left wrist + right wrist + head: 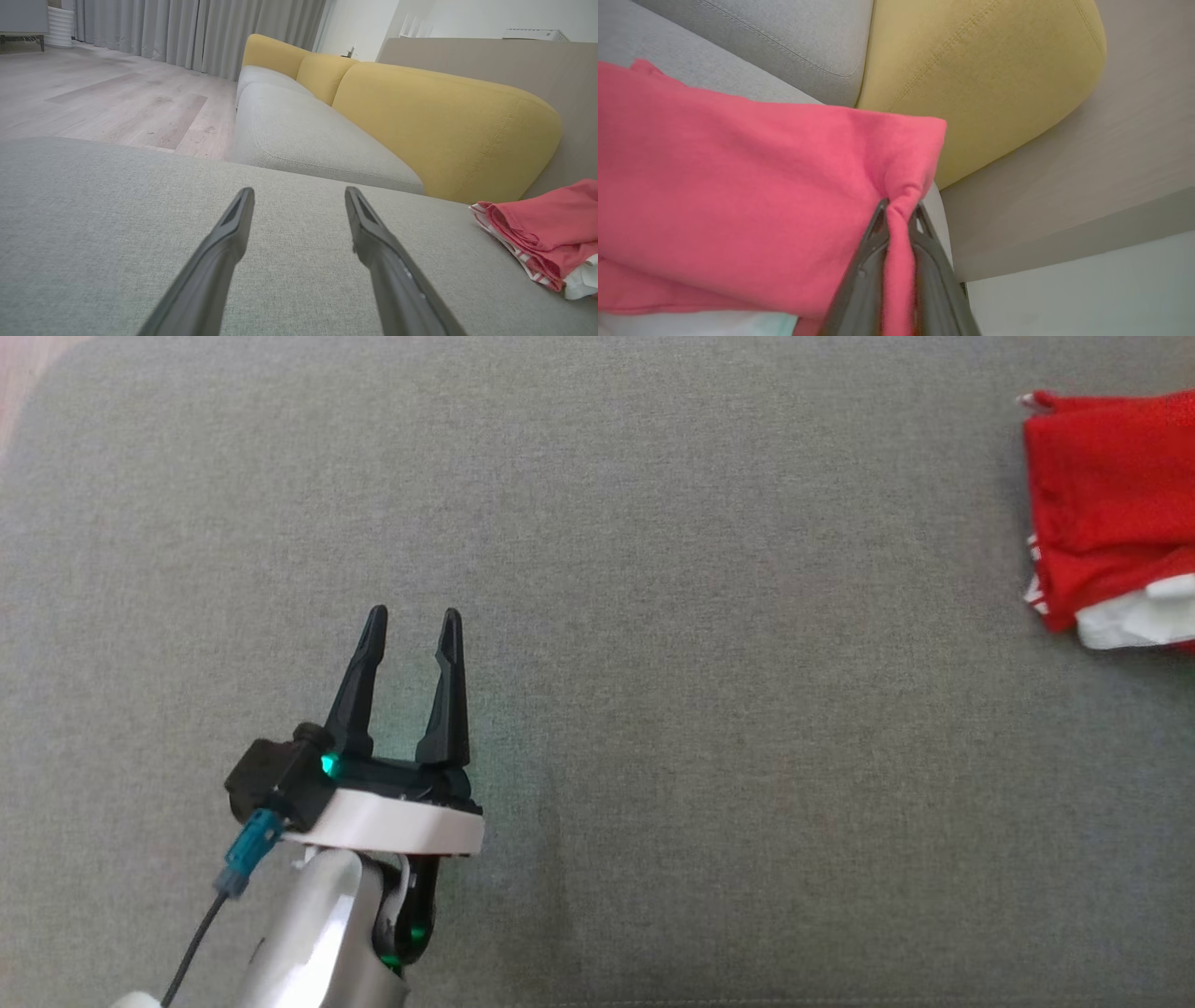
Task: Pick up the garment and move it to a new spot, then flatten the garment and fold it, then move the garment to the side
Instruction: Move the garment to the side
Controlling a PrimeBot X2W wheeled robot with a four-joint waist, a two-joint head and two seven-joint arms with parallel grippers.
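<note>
grey seat (653, 616): we note a broad bare stretch of fabric. The garment lies at its far right end, near where the seat stops, and we judge a pull further right could drag cloth over that edge.
yellow backrest (444, 130): it stands just beyond the garment. A raised fold swung that way could catch on it and fall open.
garment (1111, 504): red, folded in layers and resting on the seat.
white layer (1134, 616): it shows at the garment's near side. The stack looks loose to us, so a one-sided lift may peel it apart.
left gripper (414, 613): fingers spread with nothing between them, over the seat at left, well apart from the garment. From there it cannot steady the fold.
right gripper (899, 219): fingers pressed together on a small pucker of red cloth at the garment's corner. We cannot tell how many layers it has. A thin bite may slip, or carry the top layer alone.
</note>
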